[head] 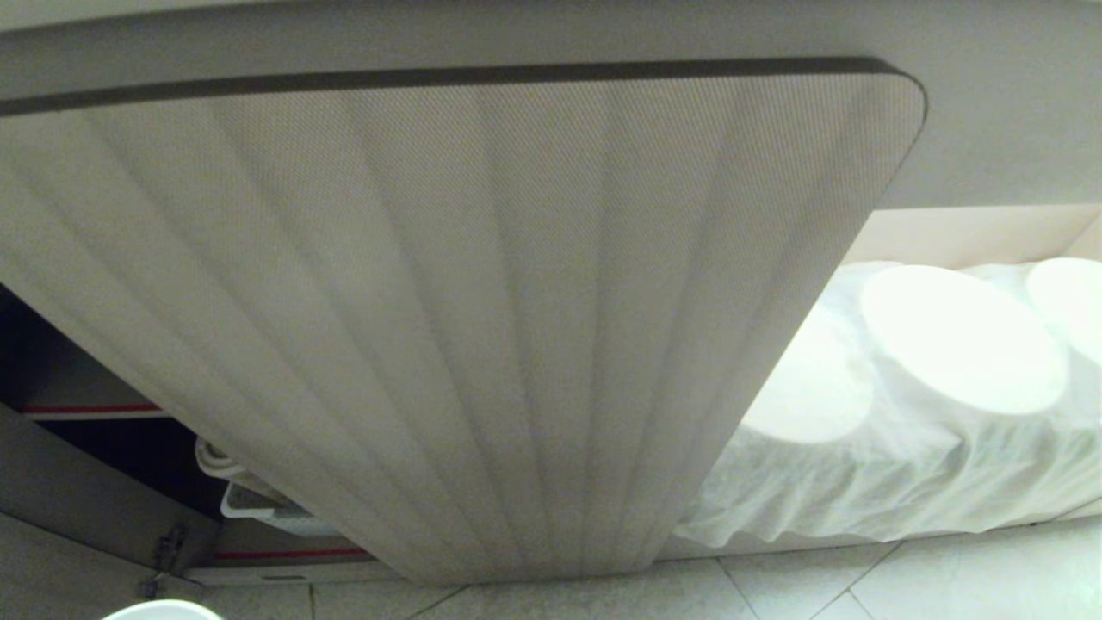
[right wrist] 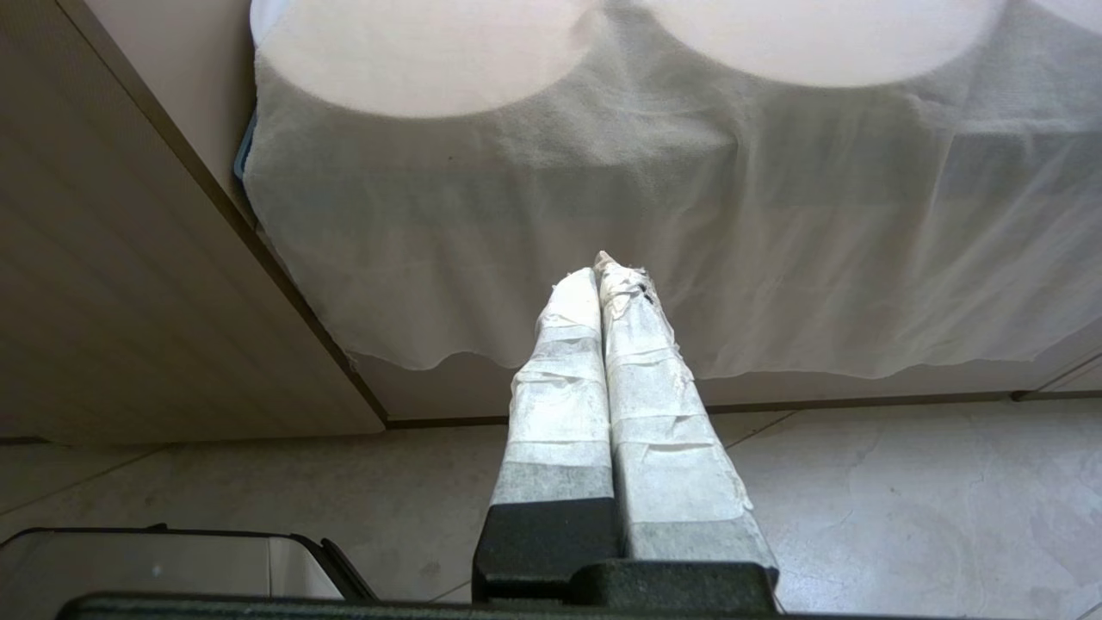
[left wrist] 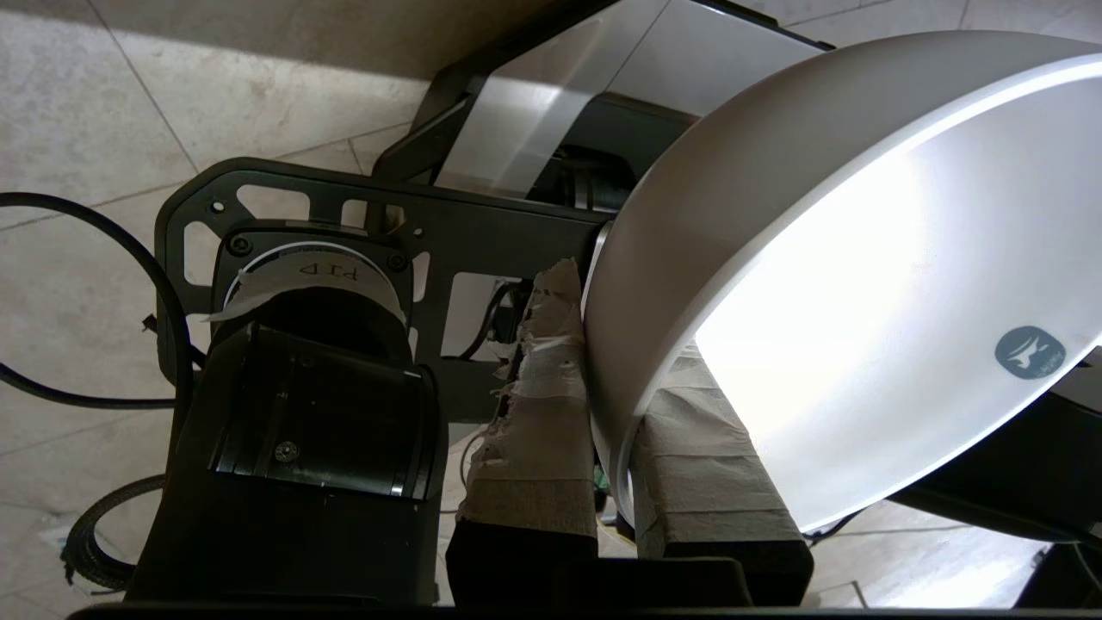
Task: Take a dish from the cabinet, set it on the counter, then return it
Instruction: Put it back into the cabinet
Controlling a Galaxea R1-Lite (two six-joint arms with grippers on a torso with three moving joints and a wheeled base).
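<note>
My left gripper (left wrist: 609, 430) is clamped on the rim of the dish (left wrist: 861, 284), one taped finger (left wrist: 538, 430) against the outside wall and the other inside the bowl. The dish hangs tilted on edge, its bright inside turned toward the wrist camera (a small grey sticker sits on that inner face), above the robot's dark base frame (left wrist: 482, 241) and the tiled floor (left wrist: 77, 103). In the head view only a sliver of its rim shows at the bottom edge, low beside the cabinet's ribbed open door (head: 482, 327). Behind that door I see dark shelves with red front strips (head: 90, 408). My right gripper (right wrist: 601, 267) is pressed shut on nothing, pointing at the white cloth (right wrist: 689, 241) draped right of the door.
</note>
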